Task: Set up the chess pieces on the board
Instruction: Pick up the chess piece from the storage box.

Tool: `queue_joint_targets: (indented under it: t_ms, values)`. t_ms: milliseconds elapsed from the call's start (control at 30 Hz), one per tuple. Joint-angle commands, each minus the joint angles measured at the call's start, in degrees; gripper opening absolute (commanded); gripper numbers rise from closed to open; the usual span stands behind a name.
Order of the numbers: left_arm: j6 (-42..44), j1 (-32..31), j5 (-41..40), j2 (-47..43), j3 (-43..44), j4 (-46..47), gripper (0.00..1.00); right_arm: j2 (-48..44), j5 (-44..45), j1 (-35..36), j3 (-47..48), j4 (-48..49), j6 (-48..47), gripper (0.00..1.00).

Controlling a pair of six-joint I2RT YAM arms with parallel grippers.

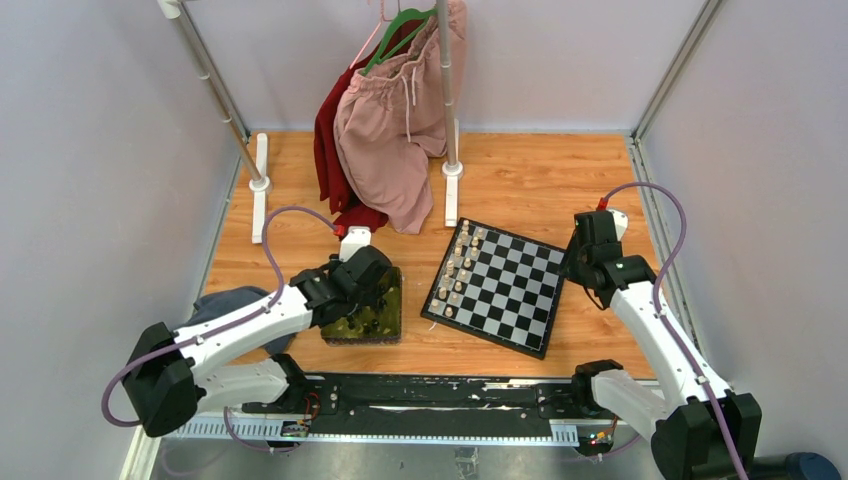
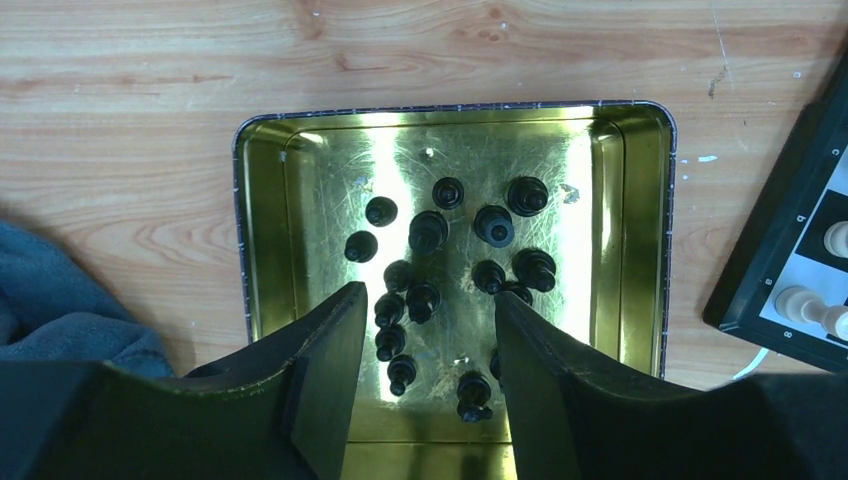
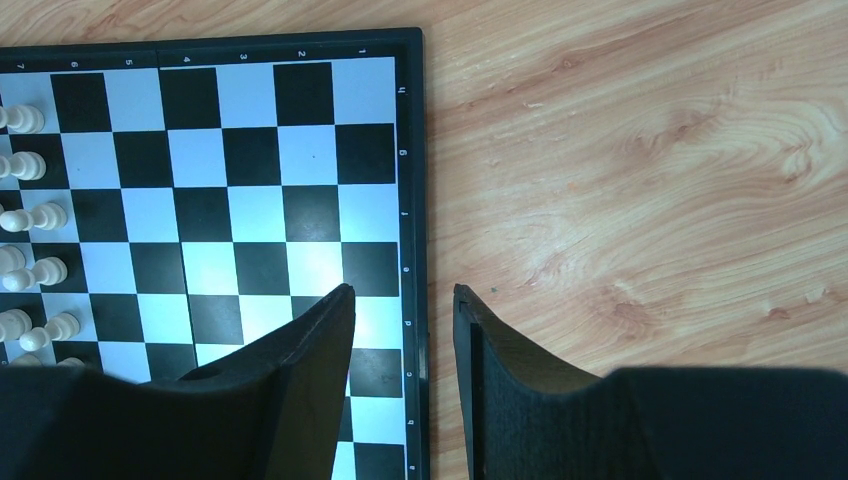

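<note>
Crowding is the worry here. The black chess pieces (image 2: 430, 232) sit in a loose heap in the yellow-green tin tray (image 2: 625, 200), several touching or lying across each other. The left hand (image 2: 428, 295) hangs right over the thick of it, fingers apart and nothing pinched that I can see. A few pieces fall between the two fingers at once, so a squeeze from here could grab two. It could also catch one off-centre and flick it sideways. Some look tipped over, so a grab might take one by the head and leave it crooked for setting down. The shiny tray floor glares a lot too, which makes the small dark shapes hard to separate. I honestly can't tell which figure is which.

The right hand (image 3: 402, 290) is open and empty, hovering over the edge of the chessboard (image 3: 260, 150) farthest from the tray. No trouble there unless it drops and nudges the board.

The pieces themselves are tiny, glossy black, with rounded bases, way smaller than the fingers. All the ones I can see are in the tray, none on the board. The board lies flat on the wooden worktop (image 3: 650, 150), near the tray on its right. Cream-white pieces (image 3: 30, 165) are lined up in two rows along the side nearest the tray, and the other squares are bare.
</note>
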Motion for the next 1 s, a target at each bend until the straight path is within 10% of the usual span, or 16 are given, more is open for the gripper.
queue_joint_targets:
  t_ms: [0,967]
  values:
    - [-0.99,0.13,0.61,1.99,-1.49,3.64,0.55,-0.08,1.13,0.88,-0.61,-0.96,-0.92,0.45]
    - [2.00,6.05,2.83,9.30,-2.74,10.95,0.50,4.05,0.96,0.89,0.39,1.47,-2.40,0.45]
